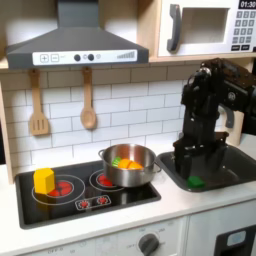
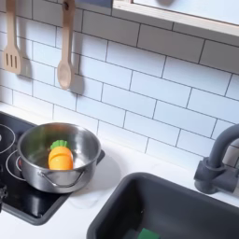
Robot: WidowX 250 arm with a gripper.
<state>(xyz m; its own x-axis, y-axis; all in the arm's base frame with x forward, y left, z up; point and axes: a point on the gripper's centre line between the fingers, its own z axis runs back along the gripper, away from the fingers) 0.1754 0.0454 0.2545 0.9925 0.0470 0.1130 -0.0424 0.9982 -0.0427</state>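
Black and jointed, the arm reaches down into the sink (image 1: 232,172) in the first exterior view, its tool (image 1: 192,168) low over the basin floor just above a small green thing (image 1: 196,181); I cannot tell whether the jaws stand apart or together, nor whether they touch it. That green thing lies near the sink's front left corner, and in the second exterior view a green patch (image 2: 145,233) shows at the basin's bottom edge. Open room lies in the basin to the first exterior view's right of the tool, and on the pale worktop (image 1: 170,205) strip before the sink. One steel pot (image 1: 129,165) sits on the stove (image 1: 60,200), holding orange and green pieces, close to the sink's left rim. One yellow block (image 1: 44,181) stands on the left burner. Two wooden utensils hang on the tiled wall: one spatula (image 1: 38,105), one spoon (image 1: 88,100).
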